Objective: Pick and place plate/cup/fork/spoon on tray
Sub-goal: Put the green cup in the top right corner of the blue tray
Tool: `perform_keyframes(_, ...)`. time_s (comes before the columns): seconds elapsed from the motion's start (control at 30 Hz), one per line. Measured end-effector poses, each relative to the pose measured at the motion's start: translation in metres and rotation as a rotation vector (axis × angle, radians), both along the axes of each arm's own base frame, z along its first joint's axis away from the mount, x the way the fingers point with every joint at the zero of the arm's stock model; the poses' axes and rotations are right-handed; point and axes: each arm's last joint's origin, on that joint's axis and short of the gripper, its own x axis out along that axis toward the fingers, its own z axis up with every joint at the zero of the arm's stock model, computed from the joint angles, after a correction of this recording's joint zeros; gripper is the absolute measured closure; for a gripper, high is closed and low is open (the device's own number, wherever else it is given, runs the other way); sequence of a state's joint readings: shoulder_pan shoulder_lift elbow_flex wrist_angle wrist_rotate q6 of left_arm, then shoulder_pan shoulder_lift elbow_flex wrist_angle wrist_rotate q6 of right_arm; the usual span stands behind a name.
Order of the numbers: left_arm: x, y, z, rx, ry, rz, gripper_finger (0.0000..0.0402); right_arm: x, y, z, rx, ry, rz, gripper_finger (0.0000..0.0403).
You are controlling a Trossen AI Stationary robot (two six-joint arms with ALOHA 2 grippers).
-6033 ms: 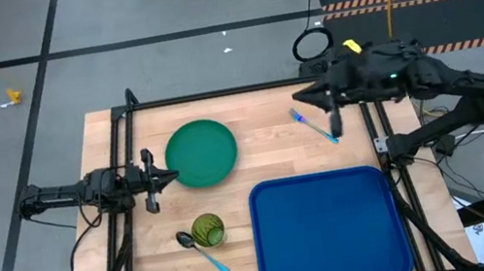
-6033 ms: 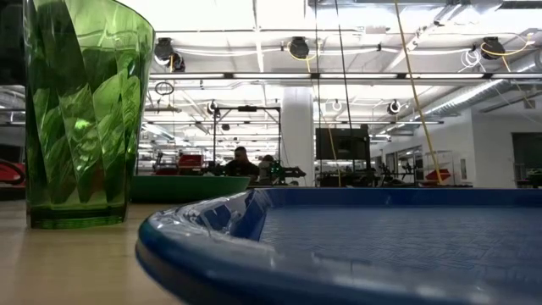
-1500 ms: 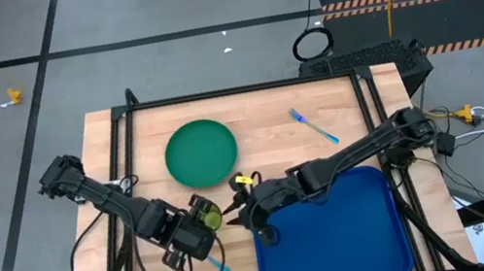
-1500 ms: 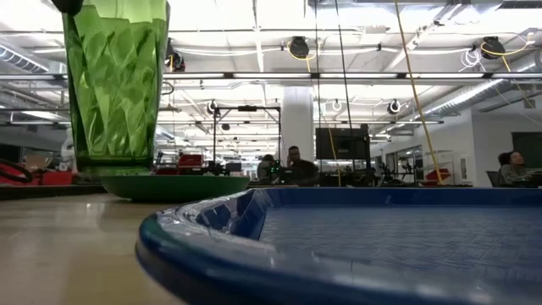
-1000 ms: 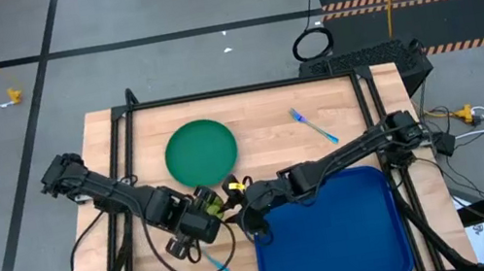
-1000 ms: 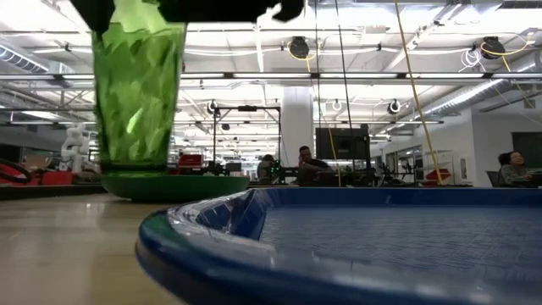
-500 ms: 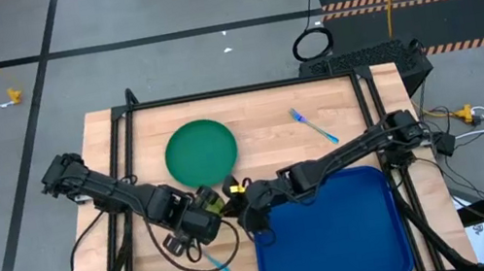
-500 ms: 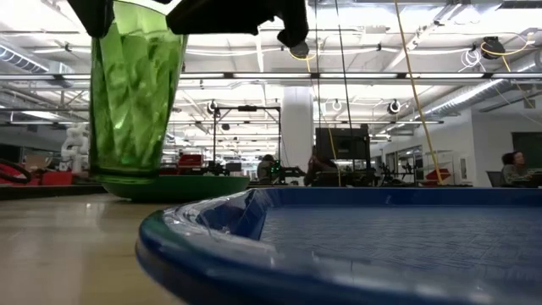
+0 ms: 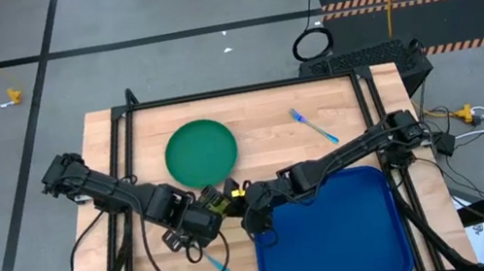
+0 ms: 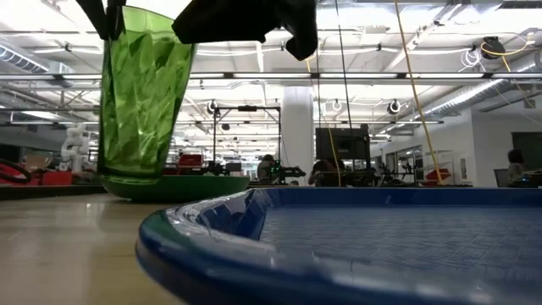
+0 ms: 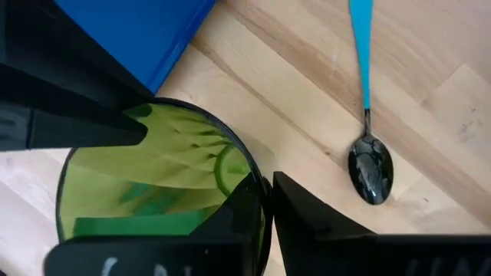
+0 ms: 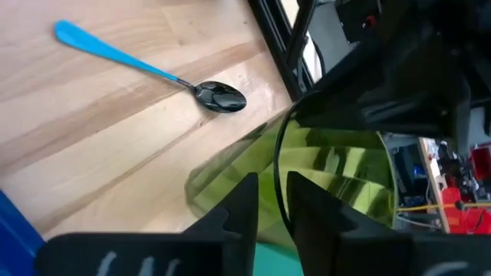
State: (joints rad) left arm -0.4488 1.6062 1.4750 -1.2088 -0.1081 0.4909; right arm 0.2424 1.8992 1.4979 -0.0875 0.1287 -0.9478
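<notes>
In the low view, the blue tray [image 10: 339,246] fills the lower right foreground, its rounded rim nearest the camera. Just behind it at upper left, the green cup [image 10: 144,97] hangs clear of the wooden table [image 10: 68,254], tilted slightly, with dark gripper parts over its rim at the top of the frame. Farther back at mid-left, the green plate [image 10: 174,186] lies flat on the table.

In the high view, the tray [image 9: 338,238] sits at lower right of the table [image 9: 260,123]. The two arms meet just off its upper left corner, at lower centre of the table. The left gripper [image 9: 217,206] reaches in from the left and the right gripper [image 9: 239,198] from the right, with the cup [image 9: 225,201] between them, mostly hidden.

The left wrist view shows the cup [image 11: 153,184] from above, its rim pinched between the left gripper's fingers [image 11: 322,222], one inside and one outside the wall. The right wrist view shows the right gripper's fingers [image 12: 238,207] straddling the cup's [image 12: 322,184] rim, not yet closed on the opposite side. So only the left gripper is clamped on the cup.

The spoon [image 9: 215,263] lies on the table at lower left of the tray, below the left gripper; it appears in the left wrist view [image 11: 368,146] and right wrist view [image 12: 153,69] with its bowl toward the cup. The plate [image 9: 201,152] sits at upper left of the table. The fork [image 9: 313,126] lies at upper right, well apart from the rest.
</notes>
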Motion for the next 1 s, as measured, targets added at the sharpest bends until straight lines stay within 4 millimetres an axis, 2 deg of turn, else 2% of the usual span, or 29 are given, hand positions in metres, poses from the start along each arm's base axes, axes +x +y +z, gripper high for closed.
perform_keyframes(0.1,0.0,0.002,0.0,0.007,0.002,-0.015,0.0382,0.0,0.0,0.0,-0.025,-0.001,0.015,0.0326)
perform_keyframes(0.2,0.001,0.002,0.0,0.011,0.002,-0.024,0.0383,0.0,0.0,0.0,-0.057,-0.003,0.033,0.0329)
perform_keyframes(0.47,0.002,0.002,0.0,0.048,-0.03,0.02,0.0346,0.001,-0.005,-0.004,-0.077,0.016,0.015,0.0395)
perform_keyframes(0.63,0.001,0.0,0.003,0.113,-0.102,0.084,0.0291,-0.001,-0.008,0.0,-0.076,0.012,-0.012,0.0399)
perform_keyframes(0.87,0.002,-0.009,0.005,0.174,-0.211,0.165,0.0189,-0.003,-0.008,0.011,-0.067,-0.032,-0.053,0.0402)
perform_keyframes(1.0,0.0,-0.012,0.006,0.205,-0.255,0.214,0.0146,-0.007,-0.004,0.013,-0.047,-0.03,-0.098,0.0403)
